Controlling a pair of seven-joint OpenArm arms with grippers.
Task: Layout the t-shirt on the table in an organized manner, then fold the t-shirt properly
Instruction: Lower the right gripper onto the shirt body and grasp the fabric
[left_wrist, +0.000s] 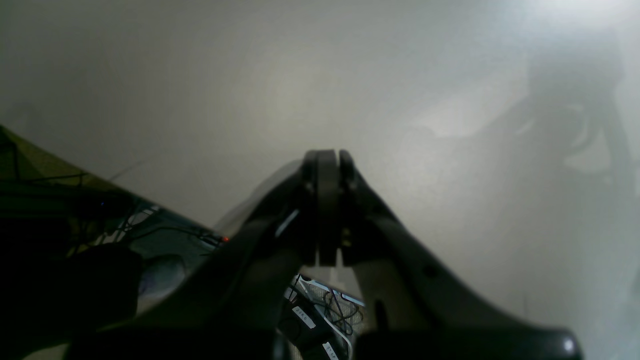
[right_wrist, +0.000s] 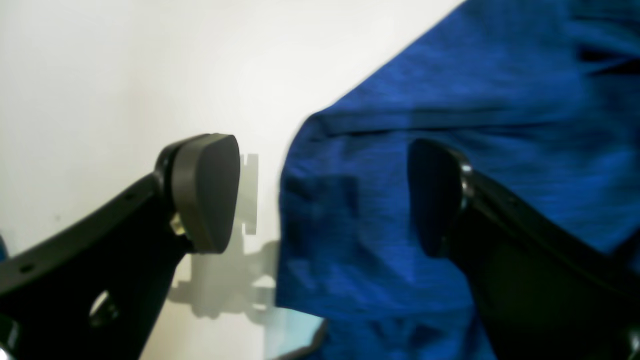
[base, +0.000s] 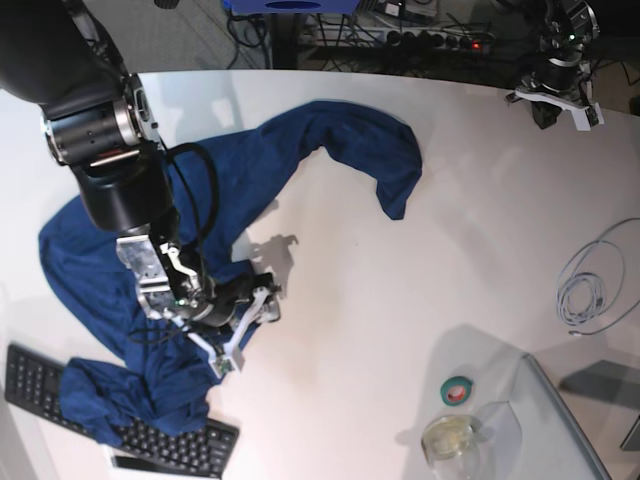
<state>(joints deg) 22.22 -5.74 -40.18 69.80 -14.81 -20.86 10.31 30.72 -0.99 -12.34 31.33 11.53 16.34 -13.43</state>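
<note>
T-shirt (base: 250, 170): navy, rumpled, sprawled across the left half of the white table (base: 400, 300); lower end draped over a black keyboard (base: 160, 440), part hidden by the arm. Right gripper (right_wrist: 325, 200): jaws spread wide over the shirt's edge, holding nothing. Left gripper (left_wrist: 327, 165): fingers pressed together, empty; surroundings hazy.

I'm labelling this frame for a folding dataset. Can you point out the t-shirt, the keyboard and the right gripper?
t-shirt (base: 340, 135): base view, on the raised fold near the table's far edge.
keyboard (base: 30, 375): base view, on its bare left end; the shirt covers its middle.
right gripper (right_wrist: 322, 200): right wrist view, midway between its open fingertips.
</note>
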